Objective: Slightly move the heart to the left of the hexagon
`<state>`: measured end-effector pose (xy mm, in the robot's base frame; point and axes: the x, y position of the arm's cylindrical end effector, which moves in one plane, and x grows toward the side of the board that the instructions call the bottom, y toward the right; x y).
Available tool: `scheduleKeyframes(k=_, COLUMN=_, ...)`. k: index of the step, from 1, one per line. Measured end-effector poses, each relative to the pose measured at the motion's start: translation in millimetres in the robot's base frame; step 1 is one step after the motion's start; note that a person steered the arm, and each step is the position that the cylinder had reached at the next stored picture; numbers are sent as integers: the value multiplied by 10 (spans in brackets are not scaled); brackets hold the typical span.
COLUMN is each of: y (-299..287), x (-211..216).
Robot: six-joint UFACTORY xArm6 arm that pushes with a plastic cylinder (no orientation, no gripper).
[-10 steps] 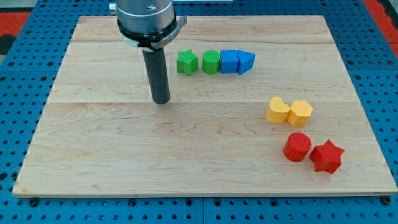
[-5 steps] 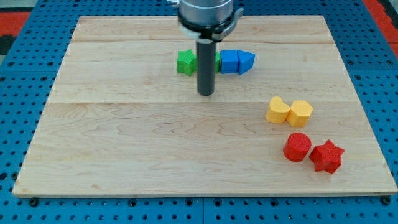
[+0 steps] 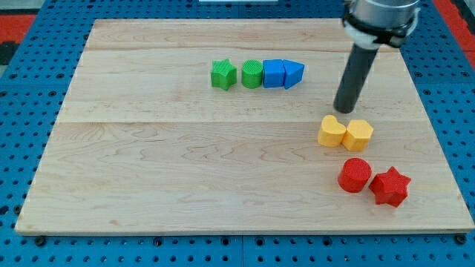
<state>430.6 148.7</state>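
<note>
Rod, no jaws: my tip (image 3: 344, 110) just behind yellow heart (image 3: 332, 131) and yellow hexagon (image 3: 358, 134) beside it; risk: off-centre push drags hexagon along.

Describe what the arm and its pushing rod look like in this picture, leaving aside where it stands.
Only the arm's lower end shows at the view's top right: a round grey metal collar with a lighter silvery band, cut off by the frame. From it hangs a straight, smooth, dark grey to black cylindrical rod, ending in my tip, blunt and flat. No cables or markings are visible.
</note>
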Motion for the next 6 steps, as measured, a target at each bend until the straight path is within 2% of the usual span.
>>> scheduleKeyframes(k=4, y=-700, x=258)
scheduleKeyframes(k=5, y=-868, x=762)
scheduleKeyframes(k=6, y=-226, x=1461)
